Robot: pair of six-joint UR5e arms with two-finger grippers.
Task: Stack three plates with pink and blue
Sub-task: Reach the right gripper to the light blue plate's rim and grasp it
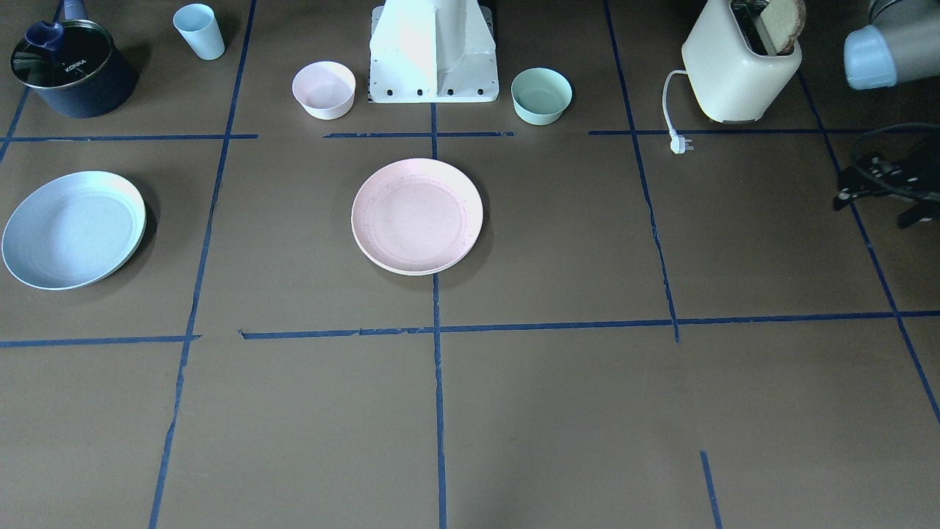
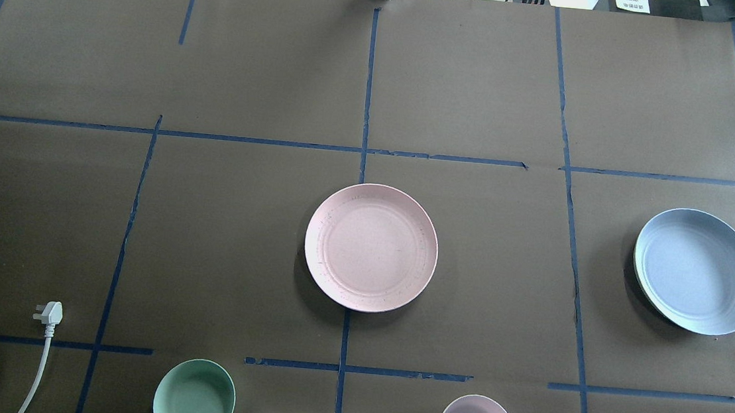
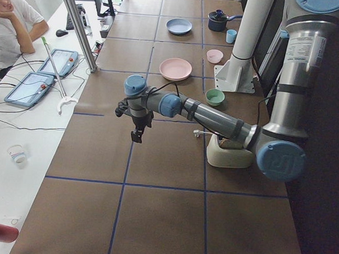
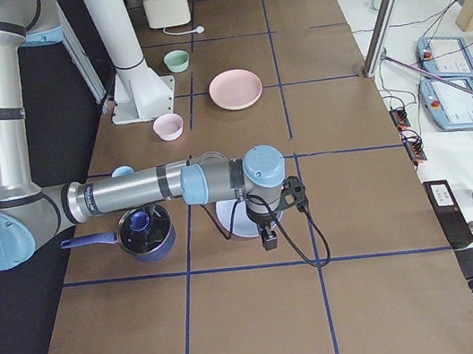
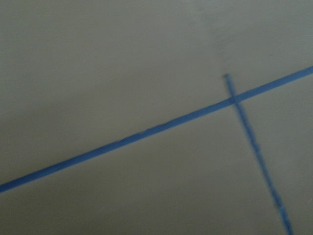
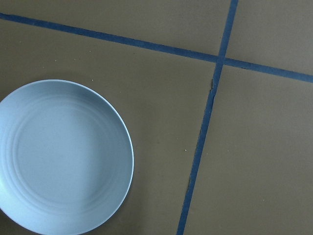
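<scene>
1. The left gripper hangs fingers-down above the table, towards the table's end on the robot's left and out from the toaster towards the operators' edge. It touches nothing, and its jaws are wide open.
2. The right gripper hangs above the table towards the end on the robot's right, just over the blue plate. Whether it is parted or closed cannot be told, and it holds nothing visible.
3. The blue plate lies flat near that right end, about midway between the robot's edge and the operators' edge.
4. The pink plate lies flat at the table's middle, well apart from the blue plate.
5. No other plate shows under the pink plate's edge on the operators' side, so the pink plate appears to sit right on the table.
6. Along the robot's edge stand a pink bowl and a green bowl. A pale blue cup and a dark saucepan stand towards the right-hand corner.
</scene>
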